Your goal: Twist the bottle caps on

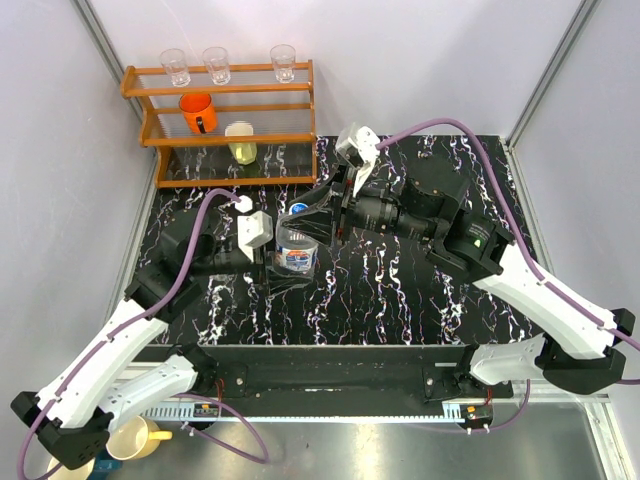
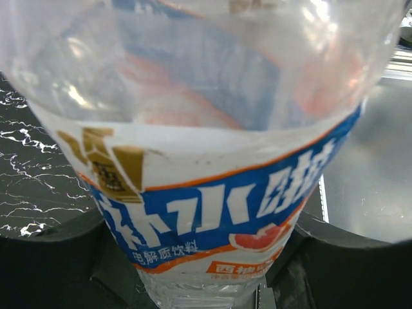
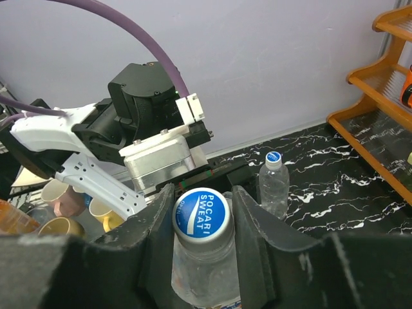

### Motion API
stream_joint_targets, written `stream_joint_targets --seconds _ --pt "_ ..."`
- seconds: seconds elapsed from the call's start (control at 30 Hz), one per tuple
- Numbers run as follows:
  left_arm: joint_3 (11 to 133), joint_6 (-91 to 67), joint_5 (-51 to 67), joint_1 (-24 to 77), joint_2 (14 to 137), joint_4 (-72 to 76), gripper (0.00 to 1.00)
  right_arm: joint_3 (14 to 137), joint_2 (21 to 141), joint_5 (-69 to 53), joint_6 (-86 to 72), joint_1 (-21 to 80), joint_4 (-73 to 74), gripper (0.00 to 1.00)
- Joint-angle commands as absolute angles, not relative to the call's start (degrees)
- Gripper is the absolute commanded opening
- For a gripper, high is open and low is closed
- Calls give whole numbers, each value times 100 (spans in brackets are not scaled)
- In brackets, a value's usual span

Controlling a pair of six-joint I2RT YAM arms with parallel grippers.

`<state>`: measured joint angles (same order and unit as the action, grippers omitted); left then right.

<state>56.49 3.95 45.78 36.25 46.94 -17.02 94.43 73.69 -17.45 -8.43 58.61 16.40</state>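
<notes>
The wider clear bottle [image 1: 297,254] with a blue and white label is held upright well above the table. My left gripper [image 1: 290,264] is shut on its body; in the left wrist view the bottle [image 2: 206,193] fills the frame between the black fingers [image 2: 58,264]. Its white and blue cap [image 3: 201,214] sits on the neck. My right gripper [image 3: 203,196] is above the bottle with its jaws closed against the sides of the cap; it also shows in the top view [image 1: 315,216]. The narrower bottle [image 3: 273,187] stands behind with a cap [image 3: 273,157] on it, and shows in the top view [image 1: 298,209].
A wooden rack [image 1: 225,140] stands at the back left with clear glasses, an orange cup [image 1: 198,112] and a yellow cup [image 1: 240,143]. A yellow mug [image 1: 135,437] sits off the table at the near left. Grey walls enclose the black marble tabletop [image 1: 400,290].
</notes>
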Motion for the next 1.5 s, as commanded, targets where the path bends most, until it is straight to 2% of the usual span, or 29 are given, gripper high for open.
stream_joint_targets --seconds 0.0,0.1,0.13,0.27,0.57,0.73,0.93,1.23,1.37,1.47 --pt "5642 334 4298 3586 4579 -1336 11 9536 7313 -1538 -835 5871 1626 15" --pt "5642 325 4280 3586 4570 -1353 28 9536 7321 -1442 -791 5871 1626 4" --pt "5643 316 4211 3586 4544 -1371 53 9510 7313 -1337 -774 5880 1635 2" --pt "5844 544 4184 3586 4456 -1721 99 9518 7330 -1117 -607 5880 1722 0" --pt "6793 1231 4044 3586 4236 -3497 99 9107 7831 -712 -53 5880 1478 0" --pt "8040 940 2806 3586 4315 -4260 99 8228 8077 -458 465 5880 134 0" --pt "9376 800 2225 3586 4632 -5123 99 7164 8516 -80 817 5862 -2063 0" --pt "9448 712 187 3595 4483 -4957 99 7023 9649 202 879 5871 -3795 0" --pt "9466 572 -324 3586 4474 -4966 99 6856 10167 316 669 5871 -5137 0" --pt "9335 528 -369 3586 4447 -5001 99 6978 10475 352 440 5871 -5238 0"
